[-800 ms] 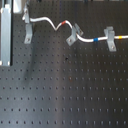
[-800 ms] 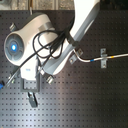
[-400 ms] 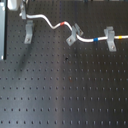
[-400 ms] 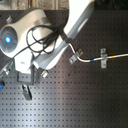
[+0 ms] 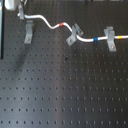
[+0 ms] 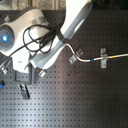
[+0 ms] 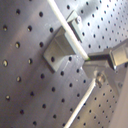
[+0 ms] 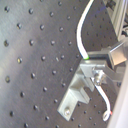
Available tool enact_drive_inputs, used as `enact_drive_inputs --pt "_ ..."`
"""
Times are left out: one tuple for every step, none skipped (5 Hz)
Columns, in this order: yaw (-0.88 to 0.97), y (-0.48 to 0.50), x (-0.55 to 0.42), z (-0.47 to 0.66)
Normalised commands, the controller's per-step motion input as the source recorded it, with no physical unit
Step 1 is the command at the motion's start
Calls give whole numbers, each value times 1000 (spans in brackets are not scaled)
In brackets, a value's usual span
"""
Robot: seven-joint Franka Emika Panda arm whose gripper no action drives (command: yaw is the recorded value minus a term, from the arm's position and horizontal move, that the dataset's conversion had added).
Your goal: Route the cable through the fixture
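The gripper [image 5: 19,11], fingers clamped on the cable [image 5: 47,23], has carried its end to the last clip [image 5: 29,33]; routing looks nearly finished.

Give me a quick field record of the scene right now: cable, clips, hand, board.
cable: white cable with red and blue marks, running across the first exterior view
clips: three grey clips; cable passes the middle clip and right clip
left clip: left clip stands below the cable end
hand: hand pinches the cable beside a clip in the second wrist view
board: black perforated board
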Motion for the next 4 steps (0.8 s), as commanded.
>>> enact_drive_inputs --pt "0 265 -107 199" --pt "0 375 -85 276" --pt "0 159 -116 495" --pt "0 14 -147 573"
